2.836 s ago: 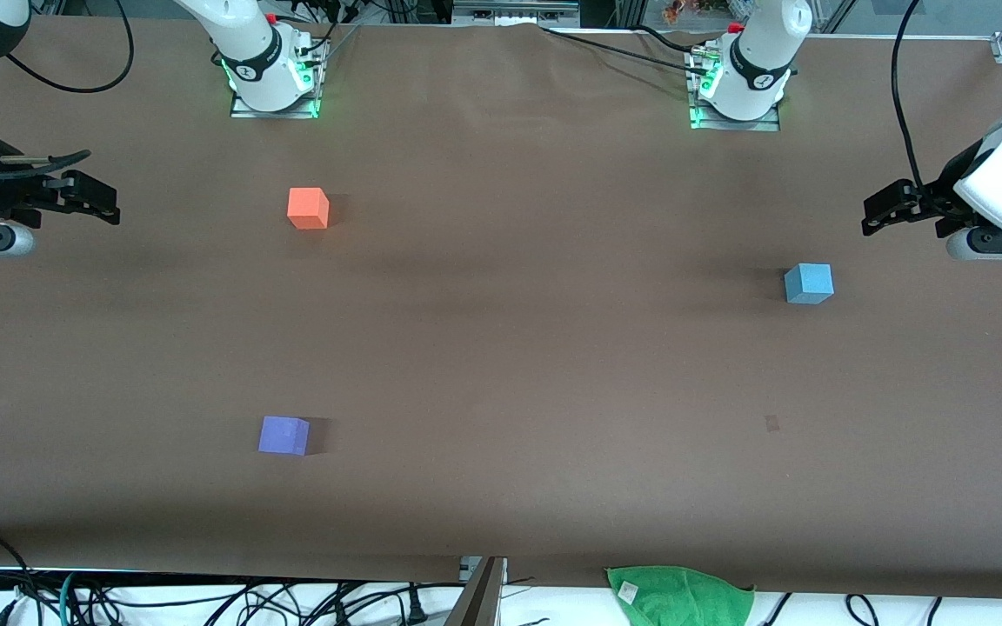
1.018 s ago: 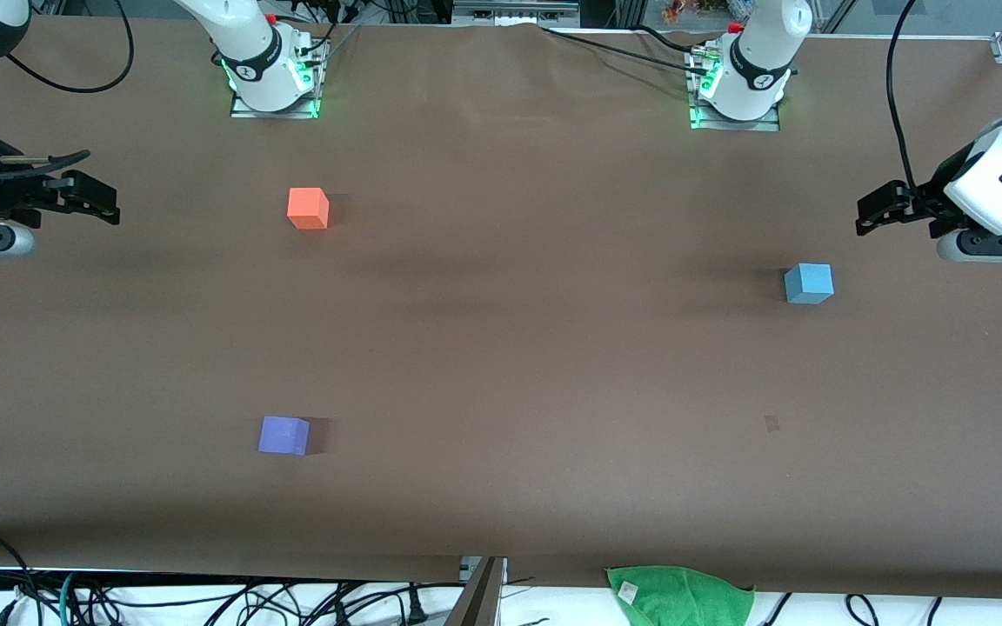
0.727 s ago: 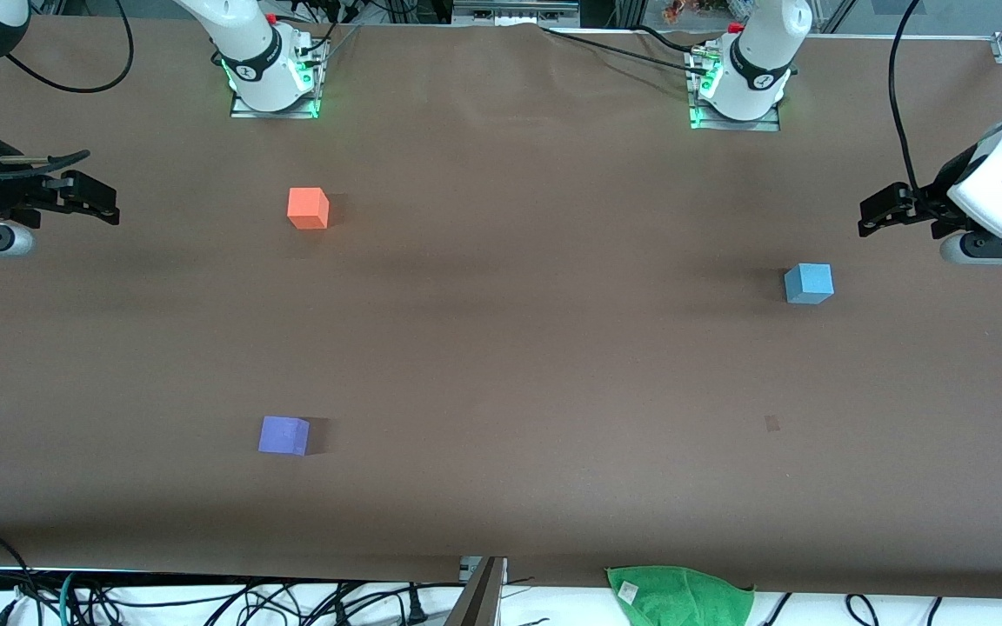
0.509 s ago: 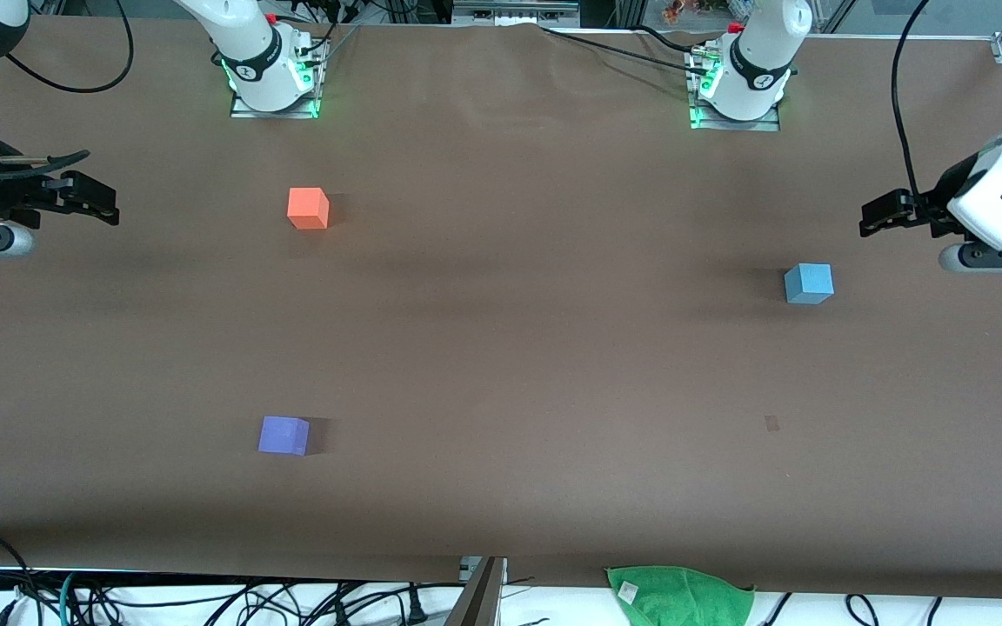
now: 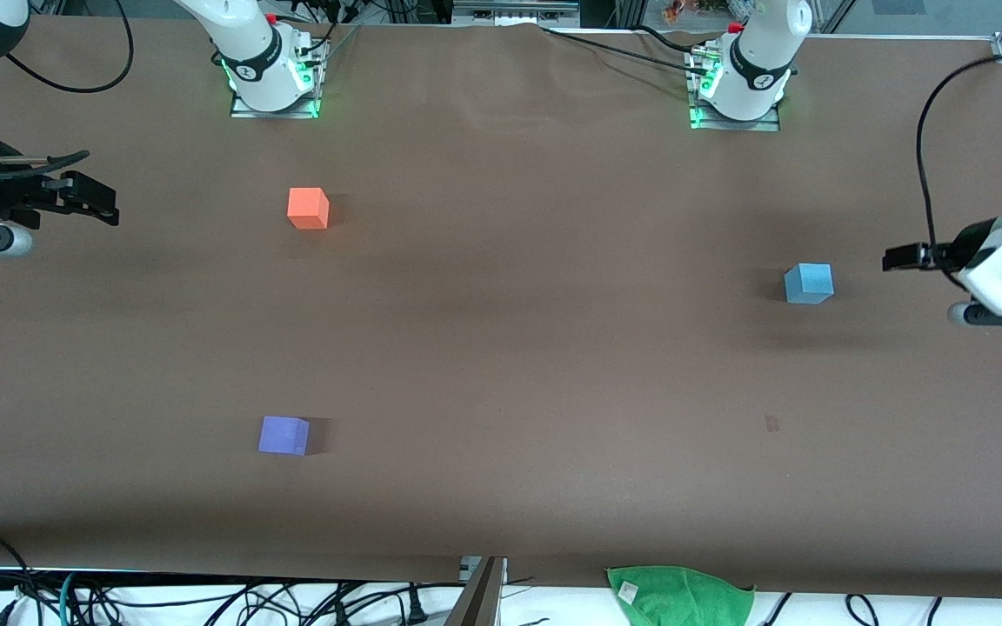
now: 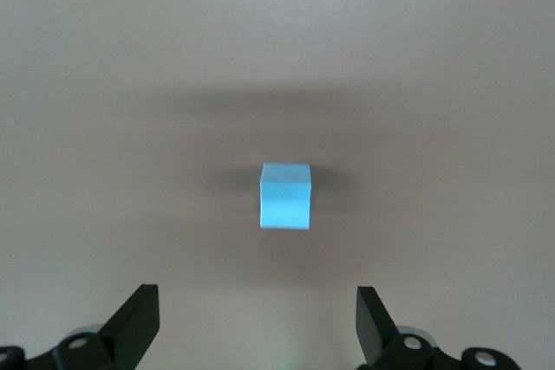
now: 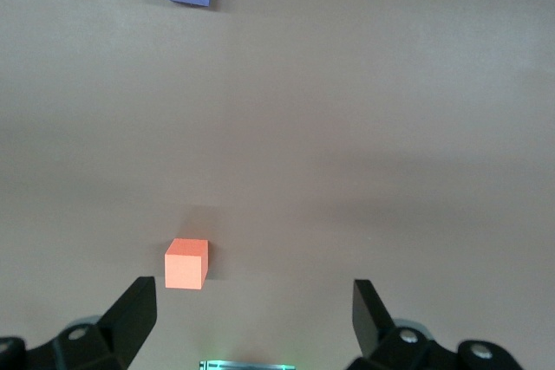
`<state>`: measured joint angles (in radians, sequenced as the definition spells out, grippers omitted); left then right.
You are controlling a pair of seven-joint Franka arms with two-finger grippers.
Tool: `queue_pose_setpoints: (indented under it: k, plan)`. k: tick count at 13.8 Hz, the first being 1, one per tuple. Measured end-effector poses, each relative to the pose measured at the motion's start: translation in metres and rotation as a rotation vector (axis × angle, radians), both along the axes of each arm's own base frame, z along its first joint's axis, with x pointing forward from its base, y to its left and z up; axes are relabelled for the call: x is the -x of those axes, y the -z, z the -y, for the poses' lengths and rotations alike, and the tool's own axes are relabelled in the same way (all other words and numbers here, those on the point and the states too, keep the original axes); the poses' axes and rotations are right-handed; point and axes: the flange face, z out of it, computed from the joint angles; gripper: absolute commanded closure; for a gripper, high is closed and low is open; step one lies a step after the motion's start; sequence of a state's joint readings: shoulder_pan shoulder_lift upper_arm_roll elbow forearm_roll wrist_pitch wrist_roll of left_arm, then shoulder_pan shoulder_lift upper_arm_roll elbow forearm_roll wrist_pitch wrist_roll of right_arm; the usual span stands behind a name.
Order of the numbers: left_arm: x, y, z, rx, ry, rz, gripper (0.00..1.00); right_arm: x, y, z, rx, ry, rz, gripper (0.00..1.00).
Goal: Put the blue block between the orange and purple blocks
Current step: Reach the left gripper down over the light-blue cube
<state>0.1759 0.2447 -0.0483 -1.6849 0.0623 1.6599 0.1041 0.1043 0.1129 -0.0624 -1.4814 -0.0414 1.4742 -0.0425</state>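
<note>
Left gripper (image 6: pixel 251 322) spread wide, empty, still high above blue block (image 6: pixel 285 195), right gripper (image 7: pixel 251 318) waiting, spread wide, empty, orange block (image 5: pixel 308 208), purple block (image 5: pixel 283 435) well apart

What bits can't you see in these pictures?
- Right gripper: its arm is cut off by the front view's edge.
- Green cloth: its lower part is cut off by that view's bottom edge.
- Blue block: underside hidden against the table in the left wrist view.

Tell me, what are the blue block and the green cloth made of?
The blue block looks like foam or painted wood; its faces are dull and plain with no shine, so I can't be sure. The green cloth looks like soft fabric, perhaps microfibre; it lies crumpled at the table edge.
</note>
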Motion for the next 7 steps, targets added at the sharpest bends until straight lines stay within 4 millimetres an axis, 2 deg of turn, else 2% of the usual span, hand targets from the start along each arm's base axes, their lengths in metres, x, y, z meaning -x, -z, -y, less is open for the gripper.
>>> queue_pose_setpoints:
  k: [3, 7]
  plan:
    - [0.006, 0.064, -0.003, 0.0, 0.003, 0.041, 0.0, 0.0, 0.0, 0.0, 0.0, 0.0, 0.0, 0.0]
    - [0.043, 0.149, 0.006, 0.0, 0.023, 0.119, 0.0, 0.0, 0.0, 0.0, 0.0, 0.0, 0.0, 0.0]
